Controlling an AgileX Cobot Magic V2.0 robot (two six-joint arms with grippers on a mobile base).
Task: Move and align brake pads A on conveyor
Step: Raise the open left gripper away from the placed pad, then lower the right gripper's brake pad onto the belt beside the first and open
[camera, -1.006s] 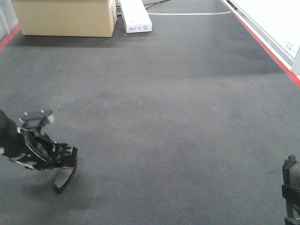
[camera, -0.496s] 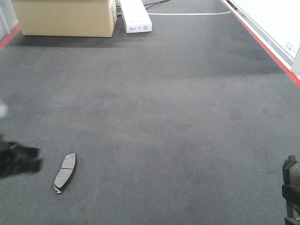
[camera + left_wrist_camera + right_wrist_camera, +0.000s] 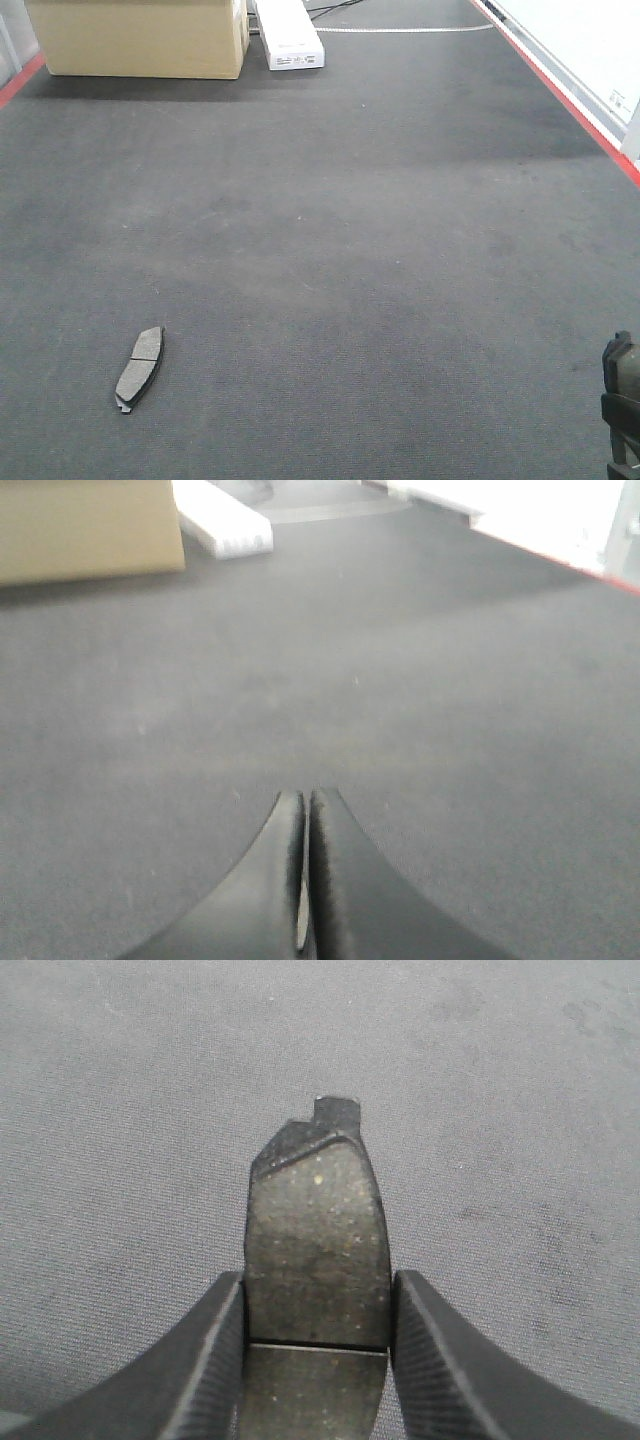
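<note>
One brake pad (image 3: 139, 369) has been released on the conveyor (image 3: 350, 250) at seven o'clock. The left gripper (image 3: 305, 870), since withdrawn, is closed on nothing. A second pad (image 3: 315, 1220) is clamped in the right gripper (image 3: 317, 1295), likely next for alignment.

The left gripper (image 3: 305, 805) is pointing forward with its two fingers pressed flat together, gripping nothing. The right gripper (image 3: 318, 1295) is clamping a brake pad (image 3: 318, 1210) between its fingers, apparently waiting low on the right side.

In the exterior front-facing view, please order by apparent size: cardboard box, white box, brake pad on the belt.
1. cardboard box, partly cropped
2. white box
3. brake pad, smallest although nearest the camera
</note>
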